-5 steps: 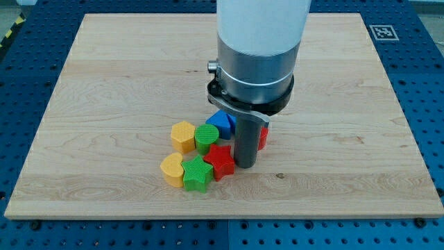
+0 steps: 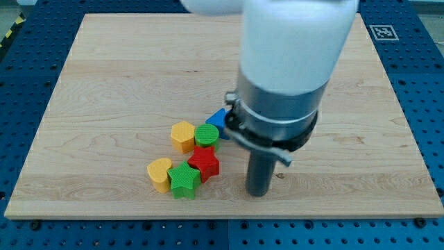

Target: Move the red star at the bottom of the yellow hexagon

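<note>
The red star [image 2: 205, 163] lies on the wooden board [image 2: 104, 83], below and to the right of the yellow hexagon [image 2: 183, 135], touching the green star [image 2: 184, 180] at its lower left. A green round block [image 2: 206, 135] sits between the hexagon and a partly hidden blue block [image 2: 217, 119]. A yellow heart [image 2: 159, 173] lies left of the green star. My tip [image 2: 259, 193] is on the board to the right of the red star, apart from it.
The arm's wide grey and white body [image 2: 281, 83] hides the board's middle right and whatever lies behind it. A marker tag [image 2: 383, 32] is at the board's top right corner. The blue perforated table [image 2: 430, 104] surrounds the board.
The red star, green star and yellow heart have shifted left and slightly down. My tip has moved down and to the right, away from the red star. The small red block is now hidden.
</note>
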You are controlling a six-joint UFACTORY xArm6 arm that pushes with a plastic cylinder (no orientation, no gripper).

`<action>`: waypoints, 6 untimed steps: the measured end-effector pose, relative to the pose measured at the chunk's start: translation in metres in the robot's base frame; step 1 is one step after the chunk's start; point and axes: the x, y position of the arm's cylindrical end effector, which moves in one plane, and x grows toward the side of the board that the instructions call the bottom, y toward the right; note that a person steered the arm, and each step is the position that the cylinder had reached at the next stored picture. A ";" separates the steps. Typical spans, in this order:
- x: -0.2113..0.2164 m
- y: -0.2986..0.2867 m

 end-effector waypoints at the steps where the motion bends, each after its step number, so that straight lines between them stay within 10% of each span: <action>1: 0.004 -0.034; 6: -0.041 -0.082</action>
